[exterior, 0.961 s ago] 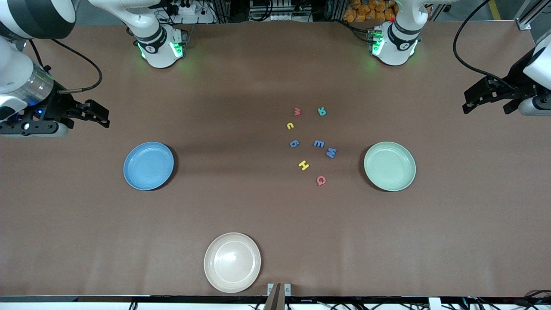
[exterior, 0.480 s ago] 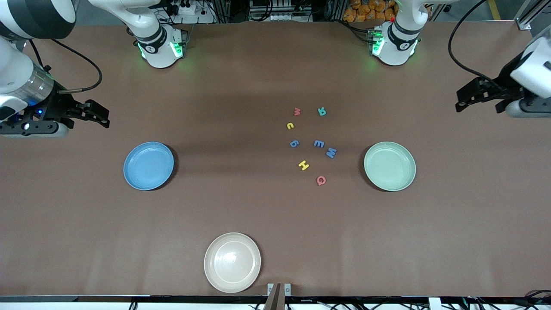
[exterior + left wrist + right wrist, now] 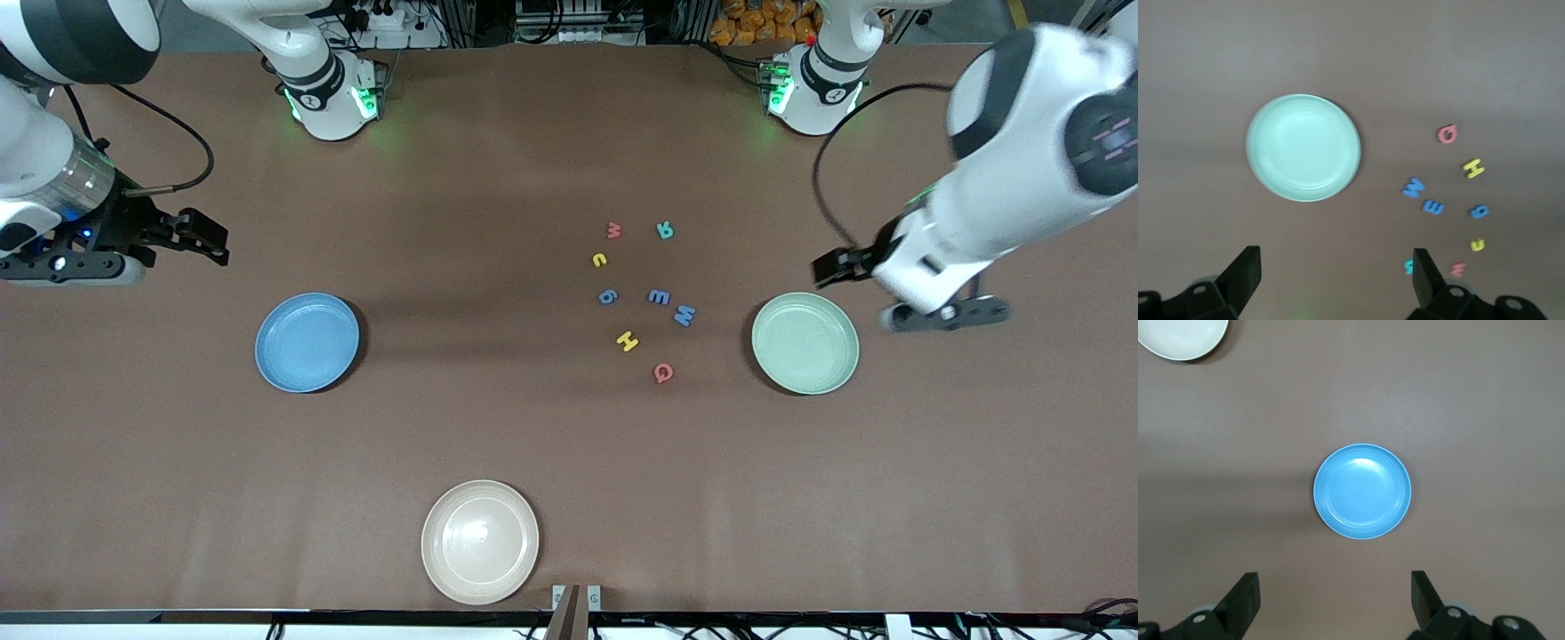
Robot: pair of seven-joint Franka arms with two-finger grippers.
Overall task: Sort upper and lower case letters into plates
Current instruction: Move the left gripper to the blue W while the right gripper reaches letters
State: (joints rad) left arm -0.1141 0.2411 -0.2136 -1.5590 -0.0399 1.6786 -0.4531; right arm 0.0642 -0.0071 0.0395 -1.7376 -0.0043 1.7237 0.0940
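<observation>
While all eight foam letters (image 3: 645, 298) lie loose on the table (image 3: 533, 427), bunched between the two dishes and closer to the mint green plate (image 3: 805, 342) than to the blue plate (image 3: 307, 342), nothing has been sorted yet and both plates are bare. A cream plate (image 3: 480, 542) sits nearest the front camera and has no part in the job.

Up in the air, the left gripper (image 3: 831, 269) hangs with its fingers (image 3: 1245, 270) spread wide and holding nothing, over the table just beside the green plate on the side toward the arm bases. Over the right arm's end of the table the right gripper (image 3: 191, 237) waits, its fingers (image 3: 1245, 593) also wide apart and empty.

Trouble looks likeliest at the pick. Being small, flat and closely packed, a letter could slip from the fingertips, or a neighbour could be nudged or caught along with it: the blue "w" (image 3: 684, 315) and the blue "E" (image 3: 659, 297) lie just beside each other. Several letters lie turned around, so an upper case one could be mistaken for lower case and dropped in the wrong plate
</observation>
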